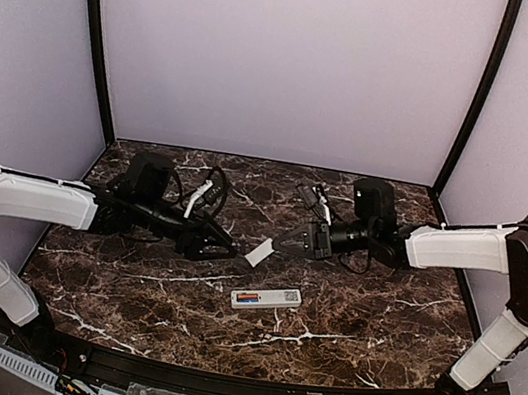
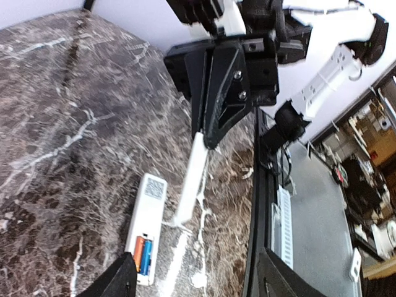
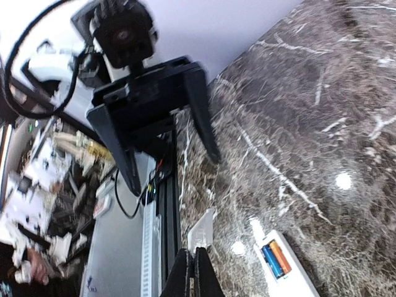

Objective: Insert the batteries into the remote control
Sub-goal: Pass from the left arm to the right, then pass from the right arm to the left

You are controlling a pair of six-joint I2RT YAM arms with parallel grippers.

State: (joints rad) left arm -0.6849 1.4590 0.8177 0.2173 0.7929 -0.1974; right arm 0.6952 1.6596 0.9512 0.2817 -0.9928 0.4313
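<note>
the batteries (image 2: 142, 255) sit side by side in the open bay of the remote control (image 1: 265, 299), which lies flat on the table (image 1: 394, 331) near both arms. the right gripper (image 1: 283, 244) pinches the white cover (image 1: 260, 251) by one end. the left gripper (image 1: 223, 248) hangs spread (nothing in it). i'd level the cover over the bay and square its edges before pressing.

No legible text, not even on the remote control (image 1: 266, 299).

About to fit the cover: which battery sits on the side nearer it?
The blue battery: it lies on the side facing the white cover; the orange battery lies beyond it.
</note>
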